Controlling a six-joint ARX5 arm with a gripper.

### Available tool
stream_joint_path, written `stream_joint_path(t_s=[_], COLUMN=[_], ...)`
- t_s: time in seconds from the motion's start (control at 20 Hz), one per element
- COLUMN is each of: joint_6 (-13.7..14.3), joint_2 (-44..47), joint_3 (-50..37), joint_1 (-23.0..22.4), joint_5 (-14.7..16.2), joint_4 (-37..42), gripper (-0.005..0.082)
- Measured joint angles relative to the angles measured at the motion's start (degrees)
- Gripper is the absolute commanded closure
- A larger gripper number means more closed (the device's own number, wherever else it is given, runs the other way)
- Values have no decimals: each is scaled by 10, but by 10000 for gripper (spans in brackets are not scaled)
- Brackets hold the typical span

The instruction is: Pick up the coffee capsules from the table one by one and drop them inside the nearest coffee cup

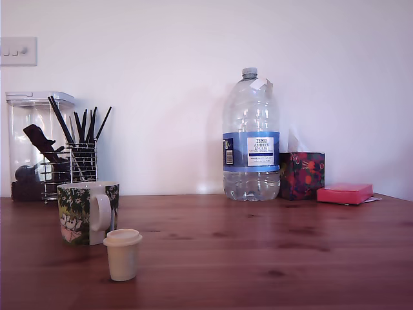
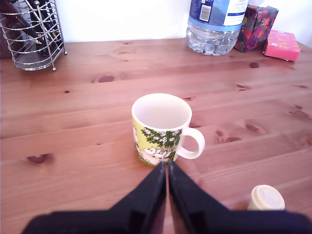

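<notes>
- We see the gripper (image 2: 167,168) only in the wrist view, where its 2 black fingers (image 2: 152,187) are pressed together tip to tip with nothing between them.
- Those tips are held back from the coffee cup (image 2: 161,127), well above the table (image 2: 73,146), in that view pointing at the cup's base.
- We find the cup upright on the table, its white interior showing no capsule and its white handle (image 2: 193,144) turned toward the cream-white capsule (image 2: 266,197).
- In the exterior view the cup (image 1: 87,212) stands at that view's left, with the cream-white capsule (image 1: 122,254) just beside it, nearer the camera and slightly to the right, standing wide rim up and apart from the cup.
- We make out only 1 capsule in either view.
- Behind the cup, at the far left against the wall, are a wire holder (image 1: 82,163) of black sticks and a clear lidded container (image 1: 29,142).
- Farther right along the wall stand a large water bottle (image 1: 251,139), a floral tissue box (image 1: 302,175) and a flat pink box (image 1: 344,192).
</notes>
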Motion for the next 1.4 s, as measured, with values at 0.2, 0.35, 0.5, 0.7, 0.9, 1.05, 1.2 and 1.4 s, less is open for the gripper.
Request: stream_joint_path(t_s=[0.2,0.35,0.5,0.7,0.9,1.05,1.2,1.4], joint_6=[-6,-7,-7,-8,-4,9,48,80], joint_2=[0,0,0,1,45,115,180,240], joint_3=[0,0,0,-1,-1,-1,-1,-1], joint_1=[0,0,0,0,-11,-51,-108,-172], joint_5=[5,5,5,41,118,162,170,147], joint_4=[18,18,26,104,151,182,187,182], gripper=[791,791,791,791,791,791,791,791])
